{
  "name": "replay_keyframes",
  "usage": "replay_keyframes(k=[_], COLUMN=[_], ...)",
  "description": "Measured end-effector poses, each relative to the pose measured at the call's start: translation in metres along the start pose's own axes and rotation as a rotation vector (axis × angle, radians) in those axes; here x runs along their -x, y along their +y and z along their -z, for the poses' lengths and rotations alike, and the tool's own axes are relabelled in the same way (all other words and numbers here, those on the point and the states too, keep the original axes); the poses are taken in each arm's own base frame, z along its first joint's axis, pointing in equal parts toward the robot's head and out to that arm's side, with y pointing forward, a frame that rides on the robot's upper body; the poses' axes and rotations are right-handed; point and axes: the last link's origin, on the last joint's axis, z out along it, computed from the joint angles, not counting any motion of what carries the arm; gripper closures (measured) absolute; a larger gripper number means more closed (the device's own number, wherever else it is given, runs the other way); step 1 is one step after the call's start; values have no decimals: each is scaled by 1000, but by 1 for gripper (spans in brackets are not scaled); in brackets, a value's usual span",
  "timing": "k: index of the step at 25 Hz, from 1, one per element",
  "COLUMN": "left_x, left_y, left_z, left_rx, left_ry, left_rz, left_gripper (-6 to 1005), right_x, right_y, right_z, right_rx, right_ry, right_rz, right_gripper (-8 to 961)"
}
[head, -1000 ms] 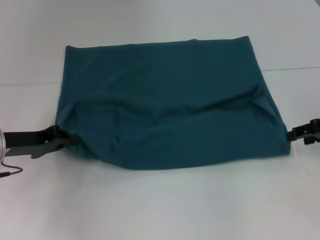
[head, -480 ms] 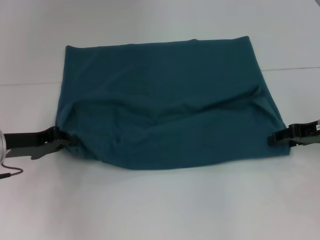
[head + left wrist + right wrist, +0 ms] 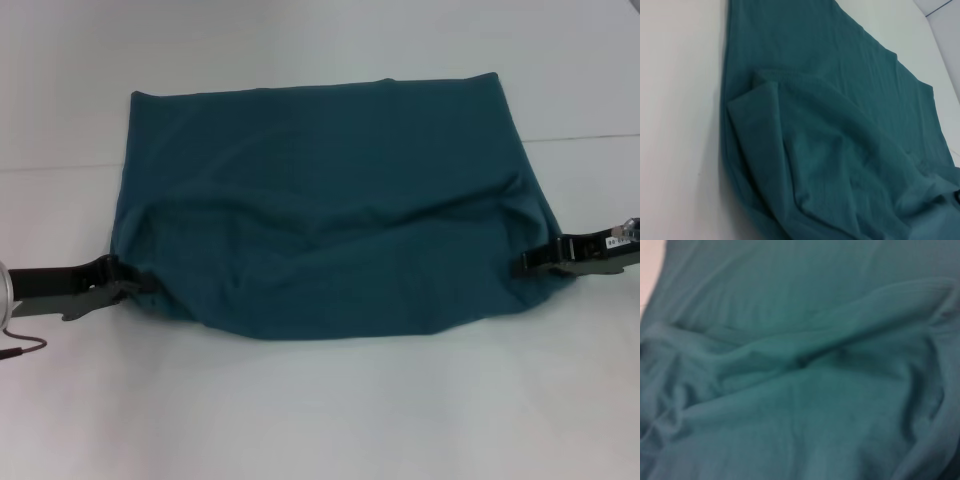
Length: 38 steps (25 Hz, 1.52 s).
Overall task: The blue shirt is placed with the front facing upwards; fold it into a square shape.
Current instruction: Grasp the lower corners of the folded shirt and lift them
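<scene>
Head view: the shirt [image 3: 330,215] is lying on the white table [image 3: 320,410], already doubled into a wide rectangle, long axis running left to right, plain side up, no lettering showing. The near edge is bunched and rumpled, the far edge is lying flat and straight. The left gripper [image 3: 118,282] is being held at the near-left corner and the right gripper [image 3: 532,262] at the near-right corner, both touching cloth. The left claw is pinching the fabric; whether the right claw is pinching it or just resting against it can't be told from here. For a clean fold, both corners probably need to be gripped through every layer and lifted evenly, so the near edge gets carried straight over to the far edge without skewing.

Left wrist view: only shirt and table are being shown, with a loose flap folded over the lower layers. No fingers visible.

Right wrist view: nothing but wrinkled teal cloth up close, ridges running across it. No fingers here either.
</scene>
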Motion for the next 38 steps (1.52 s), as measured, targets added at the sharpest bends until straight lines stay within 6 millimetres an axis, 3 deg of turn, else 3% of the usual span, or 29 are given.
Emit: replay_keyframes(k=[12, 14, 19, 28, 33, 38], left_x=[1, 1, 2, 10, 27, 56], left_y=[0, 0, 2, 8, 12, 10], left_z=[0, 0, 2, 28, 51, 67], left_rx=[-1, -1, 13, 4, 22, 41], left_ry=[-4, -8, -27, -213, -380, -526], left_rz=[-1, -2, -10, -96, -142, -140], left_gripper=[945, 945, 945, 945, 944, 944], right_x=[2, 3, 3, 2, -20, -56], right_y=[5, 4, 4, 17, 29, 31], right_z=[0, 2, 8, 45, 55, 58], right_rx=[-6, -5, 6, 78, 173, 224], right_ry=[29, 29, 45, 162, 321, 496], right_rz=[28, 24, 33, 114, 144, 135], right_gripper=[625, 859, 900, 904, 902, 900])
